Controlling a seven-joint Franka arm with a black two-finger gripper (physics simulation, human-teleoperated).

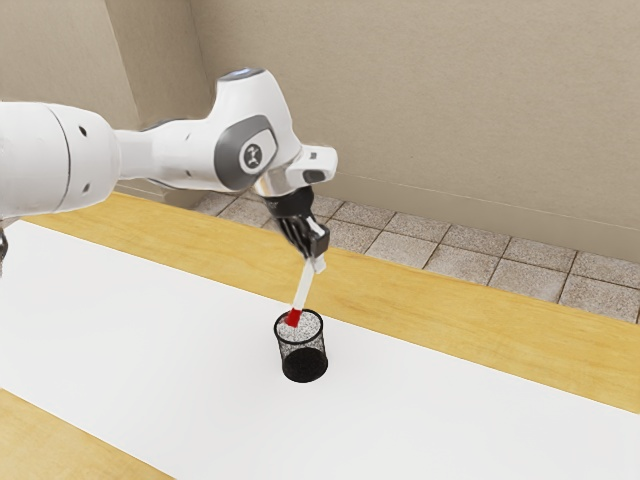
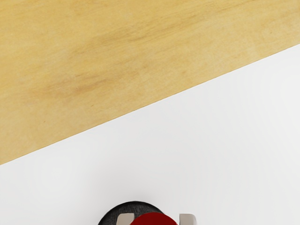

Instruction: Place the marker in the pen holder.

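Gripping the marker [image 1: 303, 288] between both fingers, the gripper [image 1: 316, 263] was hanging just above the pen holder [image 1: 302, 354], so yeah, pretty snug hold. The marker leaned a bit, red end down, right at the holder's mouth. Couldn't tell if the tip was actually inside. Holder stood upright on the white strip [image 1: 150, 340].

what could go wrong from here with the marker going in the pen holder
The marker leans, its red lower end at the mouth of the pen holder, so it might catch the rim if lowered off line.

The gripper holds it near its upper end, so a knock below could swivel it in the grip.

The holder stands on the white surface with nothing visible bracing it, so a sideways push may slide or tip it.
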